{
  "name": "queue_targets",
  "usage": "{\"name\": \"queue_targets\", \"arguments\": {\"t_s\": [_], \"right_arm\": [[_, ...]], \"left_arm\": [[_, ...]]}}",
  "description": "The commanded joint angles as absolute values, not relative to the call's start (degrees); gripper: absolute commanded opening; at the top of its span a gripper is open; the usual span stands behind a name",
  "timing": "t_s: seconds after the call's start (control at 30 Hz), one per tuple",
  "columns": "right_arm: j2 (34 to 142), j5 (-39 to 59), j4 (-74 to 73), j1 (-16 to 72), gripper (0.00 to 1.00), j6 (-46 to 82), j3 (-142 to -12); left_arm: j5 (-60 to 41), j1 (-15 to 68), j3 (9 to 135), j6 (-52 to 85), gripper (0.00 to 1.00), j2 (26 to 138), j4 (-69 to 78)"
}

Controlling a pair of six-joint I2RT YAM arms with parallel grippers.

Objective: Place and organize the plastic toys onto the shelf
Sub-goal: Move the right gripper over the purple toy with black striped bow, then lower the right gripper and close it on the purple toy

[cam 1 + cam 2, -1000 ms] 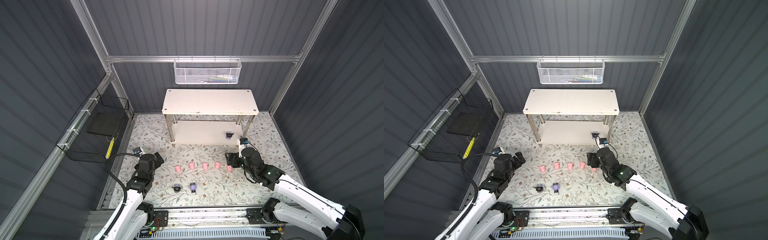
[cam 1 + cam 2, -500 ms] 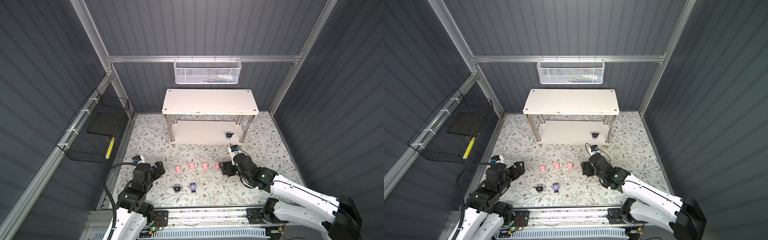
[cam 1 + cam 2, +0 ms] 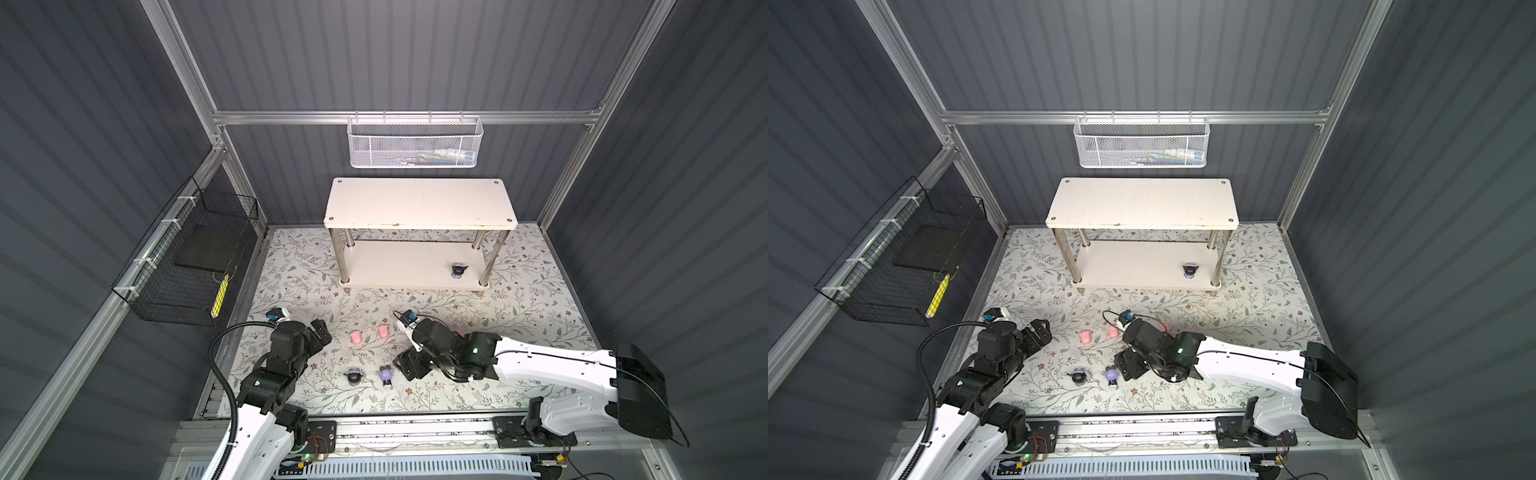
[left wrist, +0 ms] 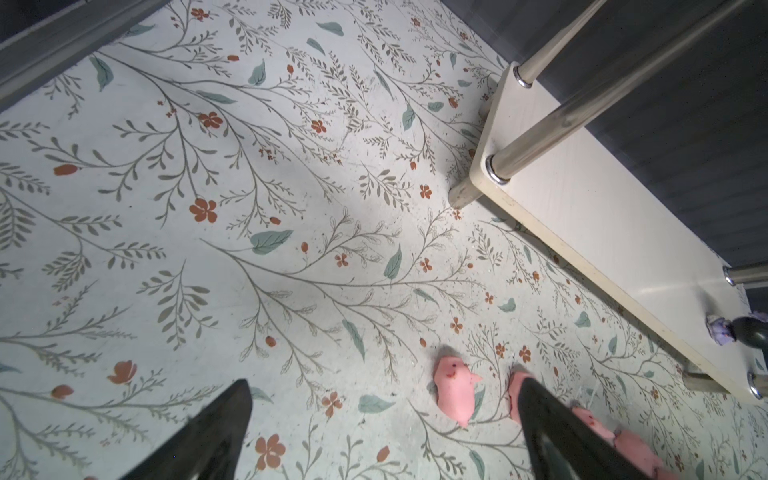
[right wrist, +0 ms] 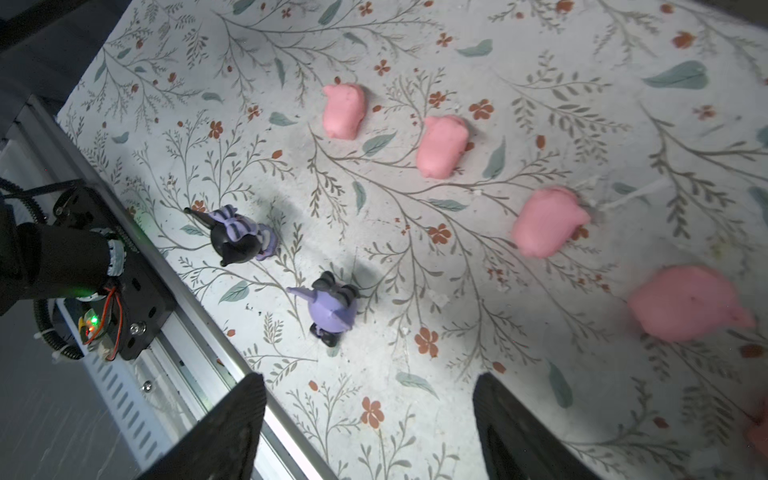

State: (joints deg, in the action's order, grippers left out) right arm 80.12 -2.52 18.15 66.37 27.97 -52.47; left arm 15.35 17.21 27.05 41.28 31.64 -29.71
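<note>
on the floral worktop (image 3: 519,316), between the shelf (image 3: 419,203) and the front edge: pink pigs (image 5: 441,145) laid in a row running side to side, parallel to the shelf's front. four plain in the right wrist view, each a soft rounded lump with small ears, long axis roughly crosswise to the row. in the left wrist view, face and ear of the nearest pig at the end nearer the shelf. only two clear in both top views, the rest hidden under the right arm (image 3: 540,365).

closer to the front edge, near its middle: two lavender toys (image 3: 387,374), upright, side by side, not touching. left one with a black rounded head and a striped lavender bow; right one with a lavender head, black bow and black feet.

on the shelf's lower tier, near the right front leg: third lavender toy (image 3: 458,270), upright, black-headed.

left pincer (image 4: 384,384) wide and empty, low over the worktop near the left edge, aimed toward the pink row. right pincer (image 5: 368,378) with fingers well parted, nothing between, just right of the lavender pair, clear of both.
</note>
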Motion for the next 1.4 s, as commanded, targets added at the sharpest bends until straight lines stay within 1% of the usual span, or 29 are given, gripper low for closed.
{"name": "queue_targets", "arguments": {"t_s": [0.0, 0.1, 0.4, 0.9, 1.37], "right_arm": [[84.4, 0.5, 21.9, 67.5, 0.80, 25.4, -56.3], [88.9, 1.7, 25.6, 68.6, 0.81, 23.6, -59.6], [97.5, 2.7, 29.8, 69.6, 0.81, 21.8, -64.8], [102.6, 0.7, 30.0, 69.9, 0.77, 19.5, -68.3], [107.1, -1.4, 29.9, 69.8, 0.71, 17.4, -70.8]], "left_arm": [[17.9, 17.3, 27.3, 41.4, 1.00, 33.5, -23.9], [19.2, 17.3, 27.2, 40.6, 1.00, 34.9, -22.0], [22.1, 17.3, 26.3, 41.0, 1.00, 34.5, -19.5], [22.8, 17.3, 25.4, 41.1, 1.00, 35.8, -17.9], [24.0, 17.3, 25.0, 40.9, 1.00, 35.0, -18.7]]}}
